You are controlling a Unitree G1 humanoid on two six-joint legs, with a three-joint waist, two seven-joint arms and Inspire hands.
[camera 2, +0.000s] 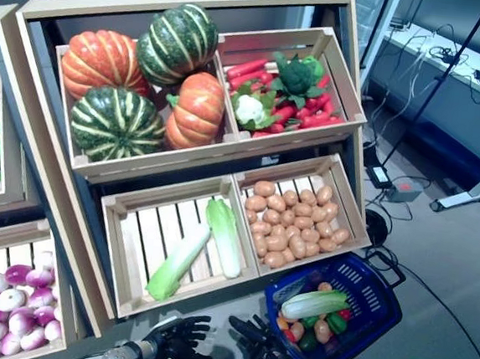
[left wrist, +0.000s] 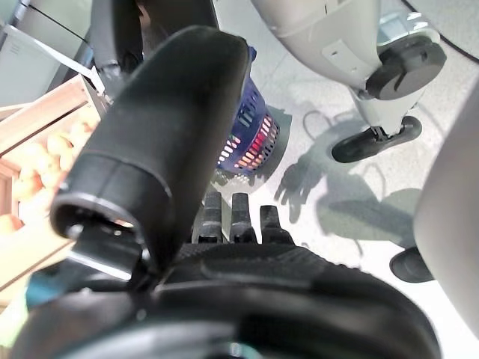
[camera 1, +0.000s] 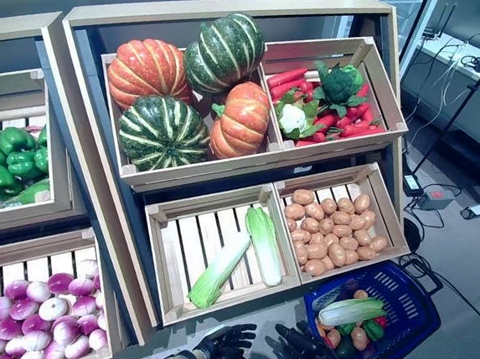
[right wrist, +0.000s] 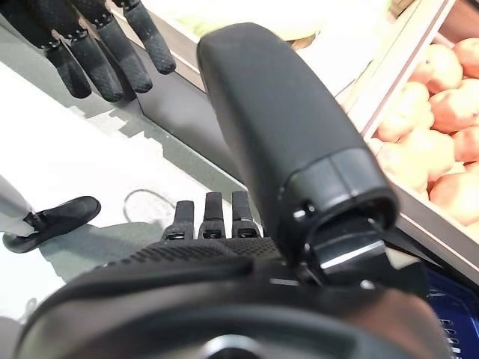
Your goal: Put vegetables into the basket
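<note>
You have no readable writing, labels or brand marks anywhere on the crates or the basket.

Your left hand sits low at the near edge of the head views, just in front of the slatted wooden crate that holds the two long pale-green napa cabbages. Its fingers are loosely extended and apart, holding nothing; its wrist view shows them over bare floor.

Your right hand sits just beside the left one, between it and the blue plastic shopping basket. Its fingers are also relaxed and apart, empty, pointing toward the crate's front edge.

The basket stands on the floor just right of the cabbage crate and below the wooden crate of small brown potatoes. In it you already have a napa cabbage lying across the top, with potatoes and some green and red pieces beneath it. Neither hand touches the basket or any vegetable; the right hand's fingers are near the basket's near-left rim but apart from it.

Above the cabbage crate, a crate holds orange and green striped pumpkins. Right of it, a crate holds red peppers with broccoli and a cauliflower. Left of the cabbage crate, on the neighbouring shelf, you see green bell peppers and purple-white onions.
</note>
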